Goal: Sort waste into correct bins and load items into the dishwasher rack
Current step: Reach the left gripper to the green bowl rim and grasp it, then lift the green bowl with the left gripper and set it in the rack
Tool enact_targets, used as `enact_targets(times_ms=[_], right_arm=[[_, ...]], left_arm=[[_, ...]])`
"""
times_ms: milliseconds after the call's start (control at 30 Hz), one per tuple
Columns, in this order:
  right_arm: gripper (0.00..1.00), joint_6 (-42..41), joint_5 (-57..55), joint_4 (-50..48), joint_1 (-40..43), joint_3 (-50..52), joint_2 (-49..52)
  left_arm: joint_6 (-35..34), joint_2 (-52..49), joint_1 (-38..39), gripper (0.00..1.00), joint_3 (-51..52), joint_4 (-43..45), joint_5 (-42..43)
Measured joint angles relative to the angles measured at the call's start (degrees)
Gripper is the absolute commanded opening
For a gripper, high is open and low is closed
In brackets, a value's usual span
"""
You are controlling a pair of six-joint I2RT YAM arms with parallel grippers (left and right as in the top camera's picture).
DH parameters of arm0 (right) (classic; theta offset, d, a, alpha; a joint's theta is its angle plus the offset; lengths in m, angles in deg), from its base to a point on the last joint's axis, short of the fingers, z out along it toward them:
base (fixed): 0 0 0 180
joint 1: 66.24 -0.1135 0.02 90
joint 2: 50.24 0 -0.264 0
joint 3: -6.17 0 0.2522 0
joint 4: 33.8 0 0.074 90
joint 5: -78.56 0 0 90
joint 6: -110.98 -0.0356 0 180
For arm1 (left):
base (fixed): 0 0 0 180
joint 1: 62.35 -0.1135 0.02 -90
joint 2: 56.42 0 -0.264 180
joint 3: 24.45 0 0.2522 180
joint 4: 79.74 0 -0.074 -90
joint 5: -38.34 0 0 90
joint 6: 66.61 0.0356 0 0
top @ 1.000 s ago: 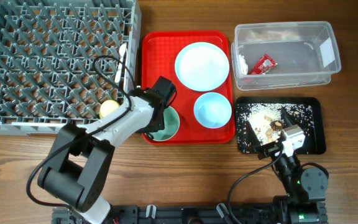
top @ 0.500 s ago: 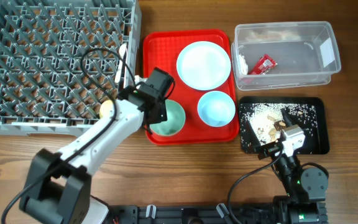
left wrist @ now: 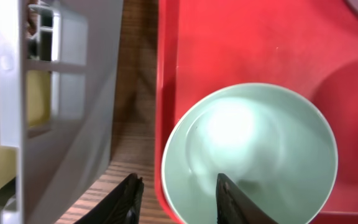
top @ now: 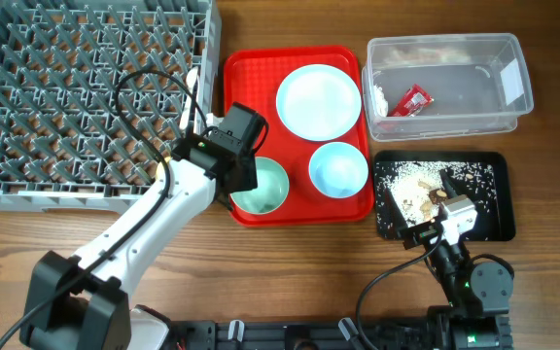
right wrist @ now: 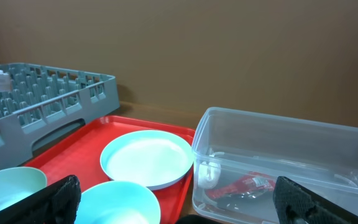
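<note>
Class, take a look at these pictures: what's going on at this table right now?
The left gripper is over the red tray, its partly open fingers above the rim of the green bowl, beside the grey rack. The right gripper hangs open by the black tray of crumbs. The red wrapper lies in the clear tub; the plate and blue bowl wait on the red tray.

wooden table (top: 290,262) | on it: grey rack (top: 66,97) | red tray (top: 246,87) | clear tub (top: 455,92) | black tray (top: 491,209)
</note>
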Motion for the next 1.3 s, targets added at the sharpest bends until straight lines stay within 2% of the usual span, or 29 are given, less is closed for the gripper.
enact_targets(times_ms=[200, 333, 533, 733, 867, 1067, 1200, 1300], right_arm=[[1.0, 0.0, 0.0, 0.0, 0.0, 0.0, 0.0], [1.0, 0.0, 0.0, 0.0, 0.0, 0.0, 0.0], [1.0, 0.0, 0.0, 0.0, 0.0, 0.0, 0.0], [1.0, 0.0, 0.0, 0.0, 0.0, 0.0, 0.0], [1.0, 0.0, 0.0, 0.0, 0.0, 0.0, 0.0], [1.0, 0.0, 0.0, 0.0, 0.0, 0.0, 0.0], [1.0, 0.0, 0.0, 0.0, 0.0, 0.0, 0.0], [1.0, 0.0, 0.0, 0.0, 0.0, 0.0, 0.0]], left_arm=[[0.1, -5.9, 0.0, 0.25, 2.8, 5.0, 0.0], [0.0, -9.4, 0.0, 0.04, 3.2, 6.3, 0.0], [0.3, -8.8, 0.0, 0.04, 3.0, 6.3, 0.9], [3.1, -4.2, -0.1, 0.04, -1.8, -0.5, -1.4], [6.5, 0.8, -0.2, 0.04, -9.9, -5.1, -10.6], [12.3, 5.8, -0.4, 0.04, -15.5, -3.6, -29.2], [14.0, 3.6, -2.1, 0.04, -15.5, 0.1, -39.8], [15.5, -0.2, -4.7, 0.04, -15.5, 6.2, -47.1]])
